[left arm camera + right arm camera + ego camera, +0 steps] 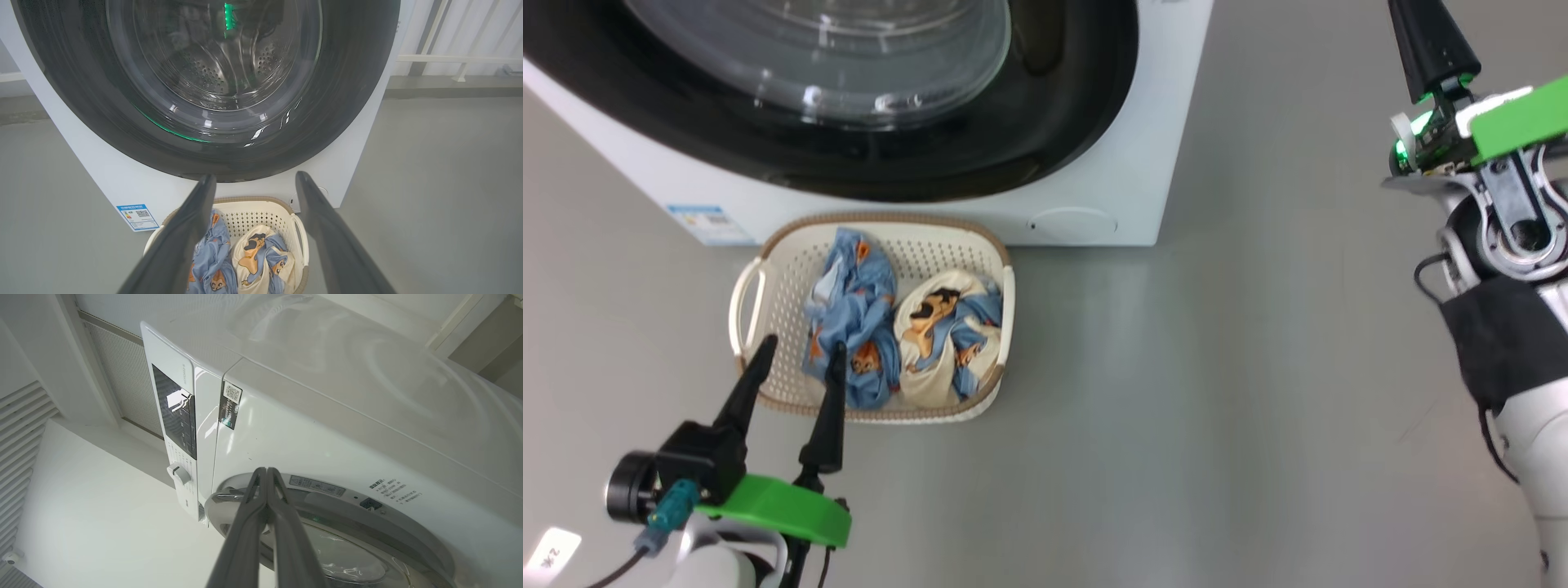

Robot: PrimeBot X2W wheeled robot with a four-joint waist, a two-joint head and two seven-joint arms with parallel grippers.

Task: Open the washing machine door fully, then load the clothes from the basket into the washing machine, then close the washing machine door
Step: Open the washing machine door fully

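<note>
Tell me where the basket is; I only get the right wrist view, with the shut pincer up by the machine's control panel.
Observer: The basket sits on the floor against the front of the washing machine, below the door.
Operator: Anything in it?
Observer: The clothes, two bunched garments side by side: light blue on the robot's left, cream on its right.
Operator: And the left pincer?
Observer: The left pincer is open and empty, pointing toward the basket's near left corner. I cannot tell its height.
</note>
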